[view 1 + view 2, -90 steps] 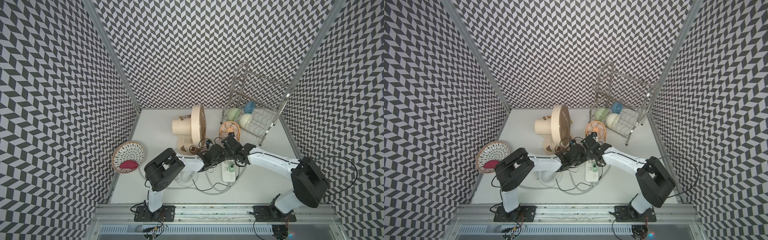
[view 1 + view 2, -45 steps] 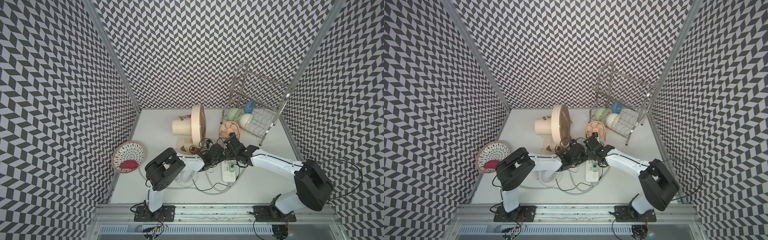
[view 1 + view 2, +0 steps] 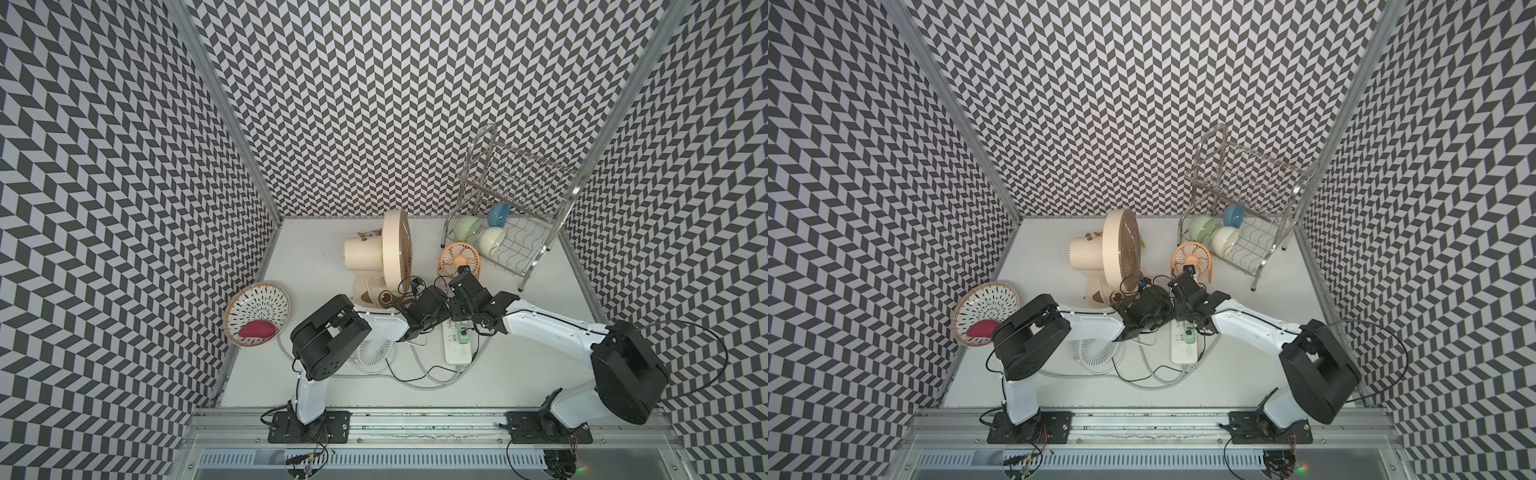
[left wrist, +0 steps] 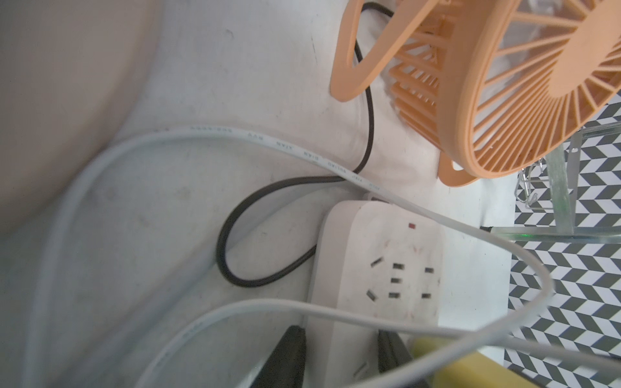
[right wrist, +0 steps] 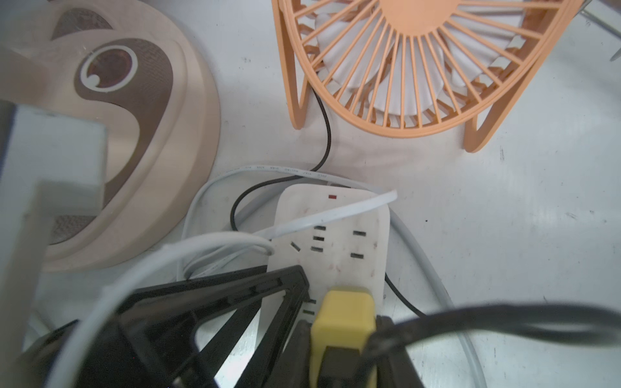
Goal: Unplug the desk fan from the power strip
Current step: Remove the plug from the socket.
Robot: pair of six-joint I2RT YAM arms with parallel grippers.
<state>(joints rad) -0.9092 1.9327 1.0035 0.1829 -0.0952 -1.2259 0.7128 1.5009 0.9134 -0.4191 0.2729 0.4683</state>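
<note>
The small orange desk fan [image 3: 459,259] [image 3: 1191,259] [image 5: 413,60] [image 4: 504,84] stands just behind the white power strip [image 3: 457,355] [image 3: 1185,355] [image 5: 336,235] [image 4: 386,255]. A thin black cord runs from the fan toward the strip. A yellow-green plug [image 5: 342,309] [image 3: 462,338] sits in the strip, and my right gripper [image 5: 342,322] [image 3: 463,328] is shut on it. My left gripper [image 4: 339,336] [image 3: 444,322] is open. One of its fingers rests beside the strip's edge and the other on top of the strip next to the plug.
A big beige fan [image 3: 395,253] stands left of the strip, its round base [image 5: 117,151] close by. A small white fan [image 3: 374,353] lies flat under the left arm. White cords [image 3: 424,376] loop round the strip. A dish rack [image 3: 519,245] stands back right, a patterned basket [image 3: 257,313] at the left.
Both grippers stay at the power strip. The right arm has shifted slightly to the right.
</note>
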